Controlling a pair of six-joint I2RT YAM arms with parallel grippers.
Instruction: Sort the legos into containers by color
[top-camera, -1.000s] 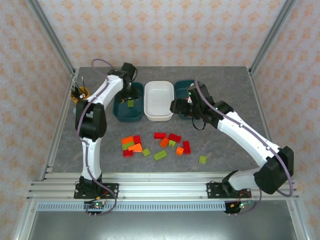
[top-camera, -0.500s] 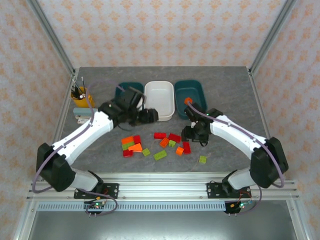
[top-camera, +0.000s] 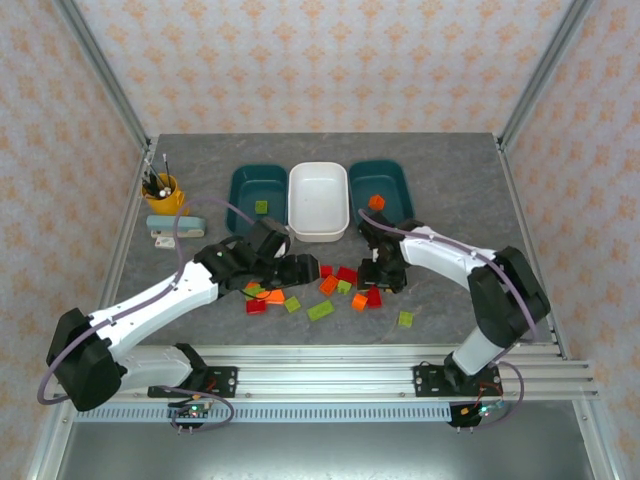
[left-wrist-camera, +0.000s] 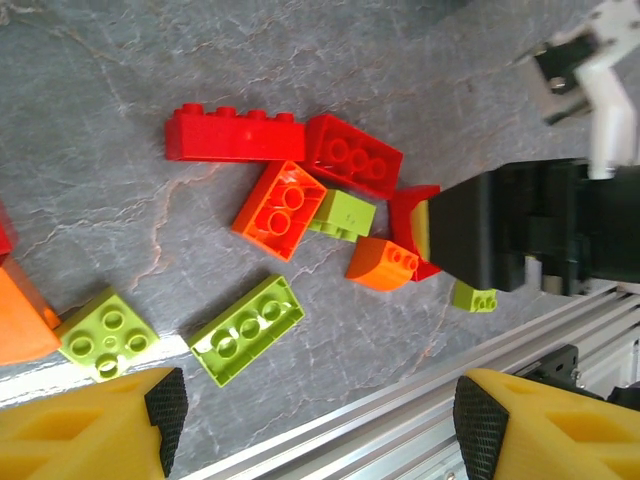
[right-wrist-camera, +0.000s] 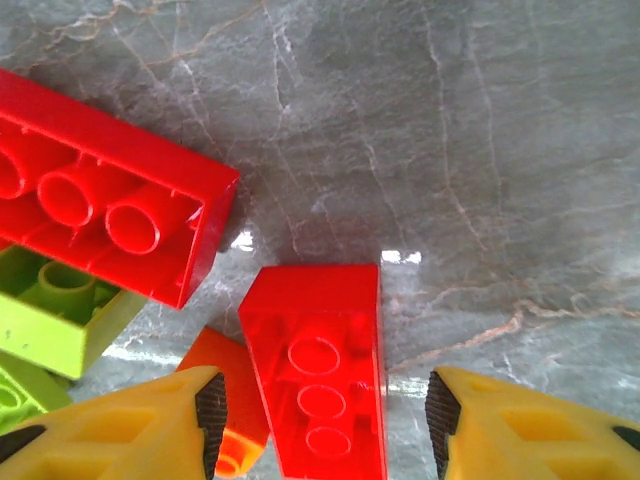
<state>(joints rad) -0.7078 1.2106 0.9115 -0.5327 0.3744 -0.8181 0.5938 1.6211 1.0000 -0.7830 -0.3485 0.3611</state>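
Bare table (right-wrist-camera: 480, 150) borders the red brick (right-wrist-camera: 320, 370) between parted right fingers (right-wrist-camera: 520, 430).

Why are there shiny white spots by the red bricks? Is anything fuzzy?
Right wrist view: the spots are light glaring off the polished table beside the red bricks; the yellow fingers at the bottom look soft. Left wrist view: a similar bright streak beside the square lime brick. Top view: sharp, evenly lit, faint shadows.

Robotics test booth: a grey stone-patterned table (top-camera: 450, 180) boxed in by aluminium posts (top-camera: 100, 70) and floral-print wall panels (top-camera: 320, 60), with a left arm (top-camera: 150, 300) and right arm (top-camera: 450, 255) bolted to a metal rail (top-camera: 320, 378) along its near edge.
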